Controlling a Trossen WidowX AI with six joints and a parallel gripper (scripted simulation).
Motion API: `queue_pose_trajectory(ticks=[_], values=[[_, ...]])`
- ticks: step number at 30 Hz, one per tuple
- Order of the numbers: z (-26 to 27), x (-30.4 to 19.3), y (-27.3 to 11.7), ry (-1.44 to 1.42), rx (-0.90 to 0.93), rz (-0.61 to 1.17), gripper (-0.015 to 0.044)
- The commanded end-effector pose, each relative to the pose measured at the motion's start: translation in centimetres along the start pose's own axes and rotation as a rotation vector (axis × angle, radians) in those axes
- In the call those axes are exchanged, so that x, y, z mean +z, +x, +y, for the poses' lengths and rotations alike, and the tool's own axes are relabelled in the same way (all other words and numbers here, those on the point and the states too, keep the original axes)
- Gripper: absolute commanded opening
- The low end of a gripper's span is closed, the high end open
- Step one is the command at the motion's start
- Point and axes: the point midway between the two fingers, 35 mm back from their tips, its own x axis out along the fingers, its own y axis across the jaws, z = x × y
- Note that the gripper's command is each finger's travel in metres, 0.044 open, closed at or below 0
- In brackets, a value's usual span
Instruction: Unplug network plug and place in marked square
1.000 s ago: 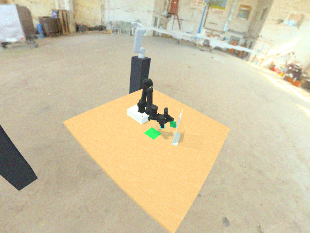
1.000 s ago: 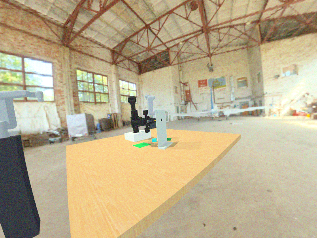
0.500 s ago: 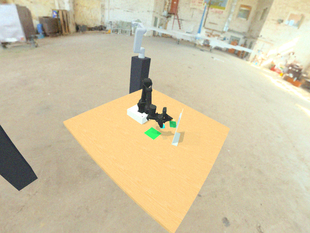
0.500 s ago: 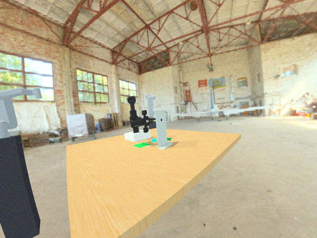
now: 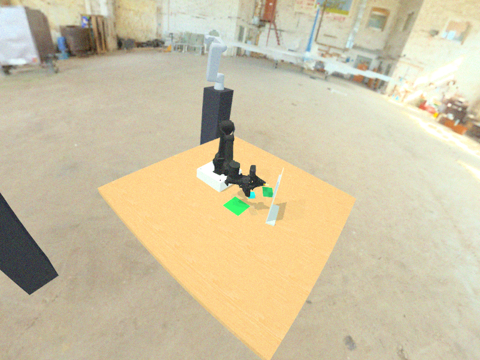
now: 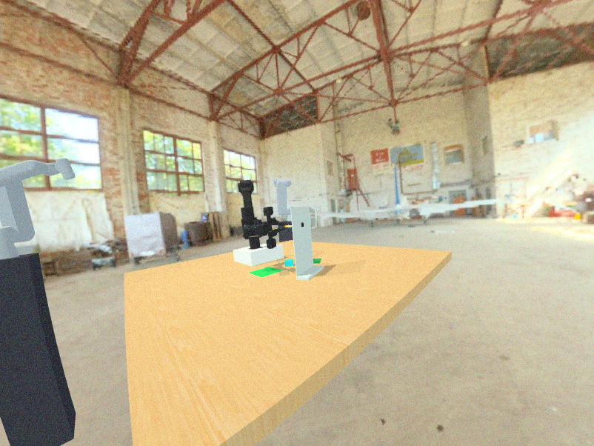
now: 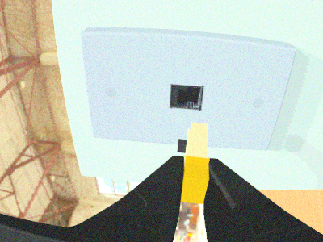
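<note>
My gripper point(image 5: 265, 183) point(image 6: 289, 224) point(image 7: 193, 168) is shut on the yellow plug point(image 7: 195, 179), gripping its sides in the wrist view. The plug's pale cream tab point(image 7: 198, 139) points toward the upright panel point(image 5: 274, 195) point(image 6: 301, 247) point(image 7: 161, 12). The dark socket opening point(image 7: 186, 97) looks empty; the plug is out of it, in front of the panel. A bright green square point(image 5: 236, 206) point(image 6: 265, 272) lies flat on the table, on the near side of the arm in the top view. The plug is a little above the table.
A cyan piece point(image 5: 252, 195) point(image 6: 288, 262) and a darker green piece point(image 5: 267, 191) point(image 6: 317, 260) are near the panel. The arm's white base point(image 5: 209, 179) point(image 6: 258, 255) stands behind the bright green square. The wooden table point(image 5: 240, 247) point(image 6: 229, 326) extends around them.
</note>
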Motion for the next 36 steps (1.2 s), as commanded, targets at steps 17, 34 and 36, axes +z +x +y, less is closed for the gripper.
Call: queue_pose_trajectory(ticks=[17, 34, 36], values=[[0.0, -0.3, -1.5, -0.004, -0.001, 0.003, 0.0000], [2.8, -0.3, -2.2, -0.002, -0.002, 0.001, 0.0000], [3.2, -0.4, -2.3, -0.002, -0.002, 0.001, 0.0000]])
